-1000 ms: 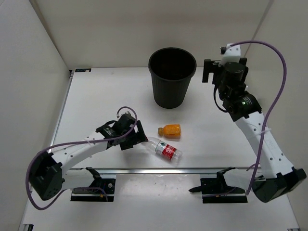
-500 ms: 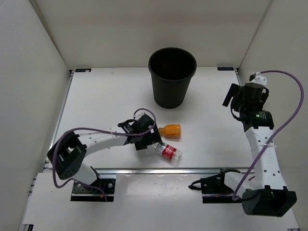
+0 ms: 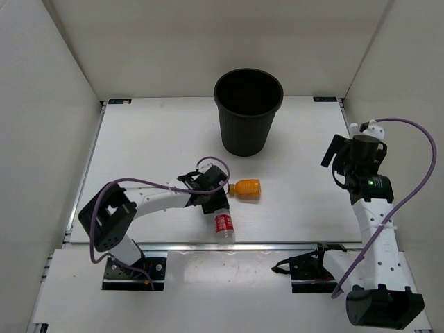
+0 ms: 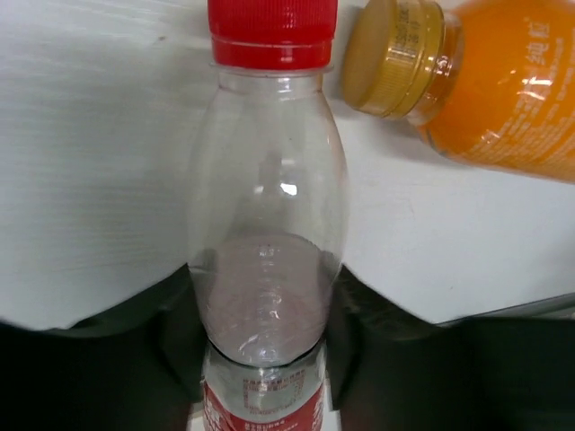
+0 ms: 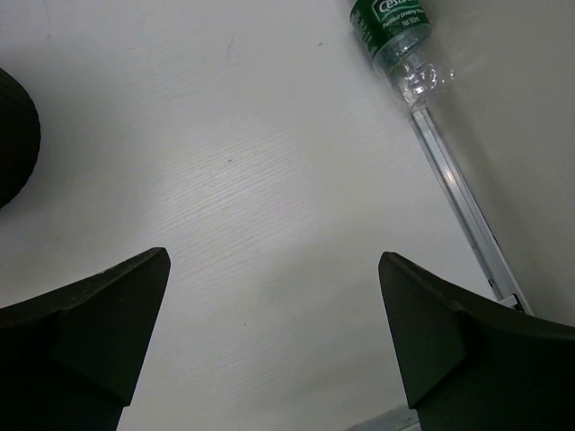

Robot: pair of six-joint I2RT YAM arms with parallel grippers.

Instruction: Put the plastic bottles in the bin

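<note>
Left gripper [image 4: 262, 334] clamps red-capped clear bottle [image 4: 265, 215]; orange bottle [image 4: 490, 90] crowds its cap at 1 o'clock. Right gripper [image 5: 274, 332] stands wide; only its wrist view shows green-label bottle [image 5: 393, 27].

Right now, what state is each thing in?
Clear red-capped bottle: capped, clamped in the left pincer.
Orange bottle: capped, lying on its side, free.
Green-label bottle: lying on its side, free.
Bin: upright, open-topped.
Left pincer: shut on the clear red-capped bottle.
Right pincer: open, empty.

the clear bottle [image 4: 265, 269] is red-capped, the orange bottle [image 4: 503, 90] gold-capped, the bin [image 3: 246, 135] black.
</note>
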